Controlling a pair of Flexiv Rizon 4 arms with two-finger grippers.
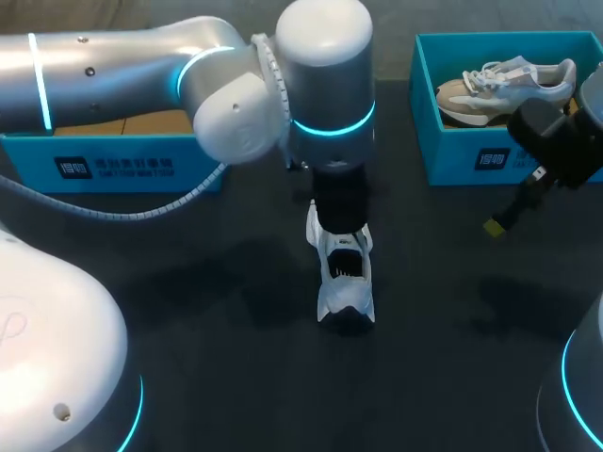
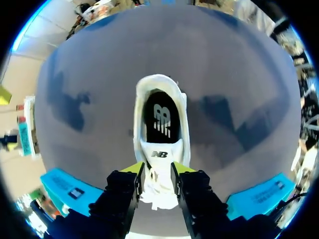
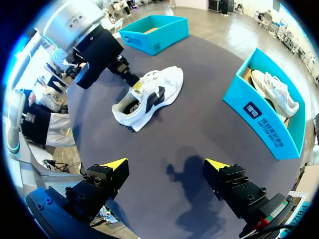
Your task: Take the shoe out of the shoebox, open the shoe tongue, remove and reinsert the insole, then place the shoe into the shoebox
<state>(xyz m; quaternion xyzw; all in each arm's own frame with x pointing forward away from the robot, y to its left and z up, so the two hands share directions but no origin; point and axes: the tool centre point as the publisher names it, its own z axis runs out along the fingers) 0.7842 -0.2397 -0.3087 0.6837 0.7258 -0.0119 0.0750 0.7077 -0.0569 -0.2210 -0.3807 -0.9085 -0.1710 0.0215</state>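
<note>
A white shoe (image 1: 346, 282) stands upright in the middle of the dark table, heel toward the near edge, with its black insole (image 2: 160, 117) showing inside. My left gripper (image 1: 341, 237) comes down on its front half. In the left wrist view the gripper (image 2: 158, 169) has its yellow fingertips (image 2: 133, 168) pressed against both sides of the white tongue and lace strip, just behind the tongue label. The right wrist view shows the same shoe (image 3: 149, 97) with that gripper (image 3: 135, 84) at the tongue. My right gripper (image 3: 167, 167) hangs wide open and empty over bare table at the right (image 1: 497, 226).
A teal shoebox (image 1: 471, 160) at the back right holds a beige shoe (image 1: 504, 89); it also appears in the right wrist view (image 3: 259, 117). A second teal shoebox (image 1: 113, 165) sits at the back left, partly behind my left arm.
</note>
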